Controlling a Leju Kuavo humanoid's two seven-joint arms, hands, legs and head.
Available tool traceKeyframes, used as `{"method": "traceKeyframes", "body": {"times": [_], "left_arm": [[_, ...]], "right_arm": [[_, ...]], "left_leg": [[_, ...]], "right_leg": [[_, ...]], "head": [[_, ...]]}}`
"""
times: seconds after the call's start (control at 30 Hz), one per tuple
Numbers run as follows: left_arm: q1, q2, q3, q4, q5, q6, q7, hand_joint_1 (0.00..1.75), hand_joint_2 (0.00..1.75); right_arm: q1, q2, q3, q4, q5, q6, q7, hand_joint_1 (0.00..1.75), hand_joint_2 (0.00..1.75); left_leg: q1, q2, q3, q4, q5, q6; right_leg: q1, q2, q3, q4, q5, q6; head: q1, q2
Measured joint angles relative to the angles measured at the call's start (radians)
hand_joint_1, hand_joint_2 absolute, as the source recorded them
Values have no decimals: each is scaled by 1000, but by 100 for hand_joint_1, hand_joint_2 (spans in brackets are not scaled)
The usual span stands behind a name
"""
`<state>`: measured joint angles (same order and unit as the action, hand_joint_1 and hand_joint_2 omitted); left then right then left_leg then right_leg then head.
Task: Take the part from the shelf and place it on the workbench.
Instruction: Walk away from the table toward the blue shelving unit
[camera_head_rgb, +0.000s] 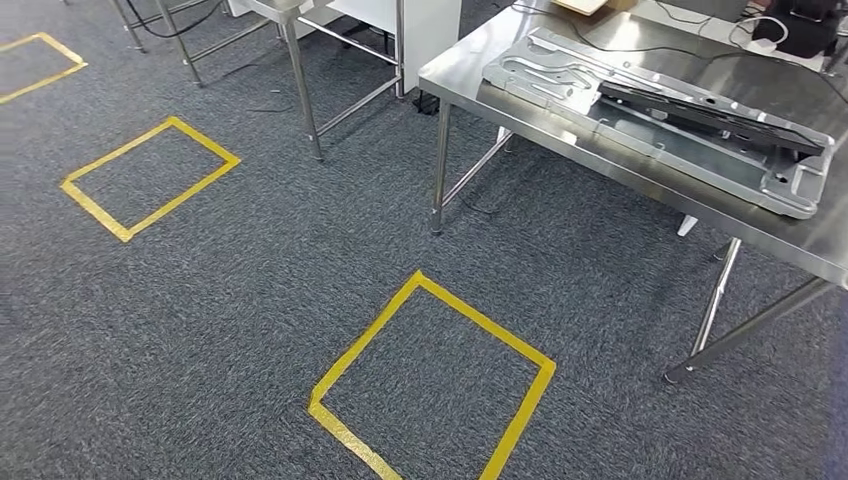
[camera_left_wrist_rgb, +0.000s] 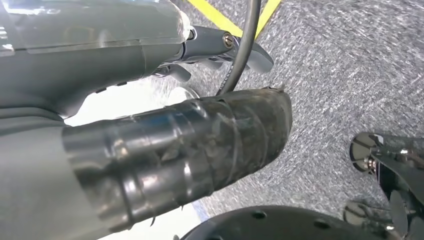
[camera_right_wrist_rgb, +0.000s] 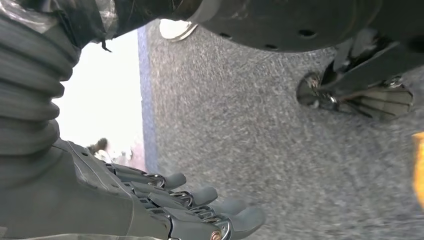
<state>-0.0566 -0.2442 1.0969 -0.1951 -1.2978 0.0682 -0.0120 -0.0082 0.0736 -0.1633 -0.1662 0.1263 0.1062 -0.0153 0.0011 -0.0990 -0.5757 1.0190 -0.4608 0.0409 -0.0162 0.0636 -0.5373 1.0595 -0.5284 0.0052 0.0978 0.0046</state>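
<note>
**Op A:** Log entry. What did you have on the head view?

**Op B:** I saw the steel counter (camera_head_rgb: 560, 130) at upper right. The part (camera_head_rgb: 660, 115), a long flat pressed-metal panel, lay on it, running diagonally from the near-left corner toward the right edge. A darker strip (camera_head_rgb: 720, 112) lay on top of the panel along its far side. Cables (camera_head_rgb: 700, 25) and a dark box (camera_head_rgb: 805, 28) sat further back on the same counter.

**Op A:** Floor?

**Op B:** Grey carpet (camera_head_rgb: 250, 300), with three yellow tape squares: one just in front (camera_head_rgb: 430, 385), one to the left (camera_head_rgb: 150, 178), one cut off at the far left (camera_head_rgb: 35, 62). A second steel-legged frame (camera_head_rgb: 300, 70) stood at upper centre.

**Op A:** Left hand?

**Op B:** The left hand (camera_left_wrist_rgb: 150, 65) hung over the carpet. The thick taped thumb (camera_left_wrist_rgb: 210, 135) was extended and the fingers (camera_left_wrist_rgb: 250, 52) reached forward above it. I noted nothing held, thumb and fingers apart.

**Op A:** Right hand?

**Op B:** The right hand (camera_right_wrist_rgb: 150, 205) also hung over carpet. Its fingers (camera_right_wrist_rgb: 210, 197) lay side by side, mostly straight, tips slightly bent. I recorded it as loose and empty.
</note>
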Motion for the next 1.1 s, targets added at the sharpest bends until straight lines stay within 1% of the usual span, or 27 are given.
{"method": "traceKeyframes", "body": {"times": [0.03, 0.07, 0.1, 0.13, 0.2, 0.27, 0.3, 0.33, 0.37, 0.4, 0.43, 0.5, 0.53, 0.57, 0.63, 0.7, 0.77, 0.8, 0.83, 0.87, 0.9, 0.93, 0.97, 1.0, 1.03, 1.07, 1.1], "left_arm": [[0, -1, 0, 0, 0, 1, 0, 0, 0], [0, -1, -1, 0, 0, 3, 0, 0, 0], [1, -1, -1, 0, 0, 5, 0, 0, 0], [3, -1, -1, 0, 1, 6, 0, 0, 0], [2, -1, -1, 0, 3, 7, 2, 0, 0], [0, -1, -1, 0, 4, 6, 4, 0, 0], [0, -1, -1, 0, 4, 6, 4, 0, 0], [0, -1, -1, 0, 4, 6, 4, 0, 0], [0, -1, -1, 0, 3, 6, 5, 0, 0], [1, -1, -1, 0, 3, 6, 5, 0, 0], [2, 0, -1, 0, 3, 7, 5, 0, 0], [2, 0, -1, 0, 3, 8, 5, 0, 0], [2, -1, -1, 0, 3, 8, 5, 0, 0], [2, -1, -1, 0, 4, 8, 5, 0, 0], [3, -1, -1, 0, 6, 6, 6, 0, 0], [3, 0, 0, 0, 10, 3, 6, 0, 0], [1, 0, 0, 0, 12, 2, 6, 0, 0], [-1, 0, 0, 0, 12, 2, 7, 0, 0], [-1, -1, 0, 0, 12, 2, 8, 0, 0], [-1, -1, 0, 0, 13, 2, 9, 0, 0], [0, -1, 0, 0, 14, 2, 10, 0, 0], [0, -1, 0, 0, 14, 2, 11, 0, 0], [0, -2, 0, 0, 14, 2, 11, 0, 0], [0, -4, 0, 0, 14, 2, 12, 0, 0], [-2, -5, 0, 0, 14, 2, 12, 0, 0], [-3, -7, 1, 0, 15, 3, 12, 0, 0], [-4, -8, 1, 0, 15, 3, 12, 0, 0]], "right_arm": [[0, 0, -1, 0, 0, 0, 0, 0, 175], [-2, -1, -3, 0, 0, 0, 0, 0, 175], [-4, 0, -4, 0, -1, 0, 0, 0, 175], [-6, 1, -5, 0, -1, 0, 0, 0, 175], [-5, 3, -7, 0, -2, 0, 0, 0, 175], [1, 4, -10, 0, -2, 0, 0, 0, 175], [2, 4, -12, 0, -2, 0, 0, 0, 175], [3, 4, -12, 0, -2, 0, 0, 0, 175], [3, 4, -13, 0, -1, 0, 0, 0, 175], [3, 4, -13, 0, -1, 0, 0, 0, 175], [2, 4, -13, 0, -1, 0, 0, 0, 175], [1, 4, -14, 0, -1, 0, 0, 0, 175], [1, 4, -14, 0, -1, -1, 0, 0, 175], [0, 3, -14, 0, -1, -1, 0, 0, 175], [-6, 3, -15, 0, -1, -1, 0, 0, 175], [-9, 3, -15, -1, 0, -1, 0, 0, 175], [-7, 3, -15, -1, 0, -1, 0, 0, 175], [-5, 3, -15, 0, 0, -1, 0, 0, 175], [-3, 3, -15, 0, 0, -1, 0, 0, 175], [-1, 3, -15, 0, 0, -1, 0, 0, 175], [0, 3, -15, 0, 0, -1, 0, 0, 175], [0, 3, -15, 0, 0, -1, 0, 0, 175], [1, 3, -15, 0, 0, -1, 0, 0, 175], [1, 0, -15, 0, 0, -1, -1, 0, 175], [1, -2, -15, 0, 0, -1, -1, 0, 175], [1, -3, -15, 0, 0, -1, -2, 0, 175], [-1, -5, -15, 0, 0, -1, -3, 0, 175]], "left_leg": [[1, -10, -5, 2, 1, -6], [2, -20, -9, 2, 3, -13], [4, -32, -12, 0, 7, -21], [5, -29, -15, 2, 6, -26], [4, 16, -35, 42, -21, -36], [8, 71, -85, 150, -84, -46], [12, 82, -114, 211, -112, -52], [16, 87, -133, 252, -124, -57], [20, 92, -135, 260, -117, -61], [24, 98, -116, 228, -92, -65], [27, 110, -79, 164, -57, -68], [25, 142, -13, 44, -16, -65], [23, 151, 2, 14, -10, -60], [19, 151, 3, 7, -13, -53], [19, 133, 0, 5, -10, -38], [20, 116, 1, -1, -6, -24], [18, 98, 0, -5, -2, -14], [15, 86, -2, -6, -1, -10], [11, 73, -3, -6, 0, -7], [6, 58, -4, -5, 1, -5], [2, 41, -3, -5, 1, -3], [-2, 25, 0, -5, 2, -2], [-4, 10, 2, -5, 2, -2], [-5, -2, 2, -6, 3, -2], [-3, -14, 1, -7, 5, -3], [0, -25, -3, -8, 7, -7], [3, -37, -6, -10, 11, -12]], "right_leg": [[2, 14, 9, -26, 5, -3], [3, 15, 10, -32, 3, -4], [4, 4, 11, -37, 6, -7], [3, -9, 15, -43, 10, -12], [-2, -38, 23, -58, 18, -23], [-1, -69, 26, -63, 19, -31], [-1, -85, 26, -63, 18, -33], [-1, -101, 27, -62, 16, -31], [-2, -116, 28, -62, 13, -29], [-3, -130, 31, -61, 10, -24], [-6, -143, 36, -59, 6, -19], [-6, -164, 42, -54, -4, -4], [-4, -171, 45, -52, -7, 3], [-1, -178, 47, -52, -8, 10], [-2, -185, 52, -56, -10, 20], [-7, -147, 45, -32, -34, 27], [-7, -91, -5, 69, -93, 26], [-4, -77, -42, 138, -122, 22], [-1, -72, -75, 197, -138, 17], [4, -69, -95, 225, -135, 11], [10, -65, -97, 215, -111, 1], [17, -57, -81, 169, -72, -10], [25, -36, -54, 101, -30, -26], [30, -7, -30, 40, 0, -41], [34, 17, -11, -8, 19, -53], [37, 34, -1, -35, 26, -61], [37, 35, 1, -43, 25, -65]], "head": [[0, 0], [0, 0], [0, 0], [0, 0], [-1, 0], [-1, 0], [-1, 0], [-1, 0], [-1, 0], [-1, 0], [-1, 0], [0, 0], [0, 0], [0, 0], [0, 0], [0, 0], [0, 0], [0, 0], [0, 0], [0, 0], [0, 0], [0, 0], [0, 0], [0, 0], [1, 0], [1, 0], [2, 0]]}}
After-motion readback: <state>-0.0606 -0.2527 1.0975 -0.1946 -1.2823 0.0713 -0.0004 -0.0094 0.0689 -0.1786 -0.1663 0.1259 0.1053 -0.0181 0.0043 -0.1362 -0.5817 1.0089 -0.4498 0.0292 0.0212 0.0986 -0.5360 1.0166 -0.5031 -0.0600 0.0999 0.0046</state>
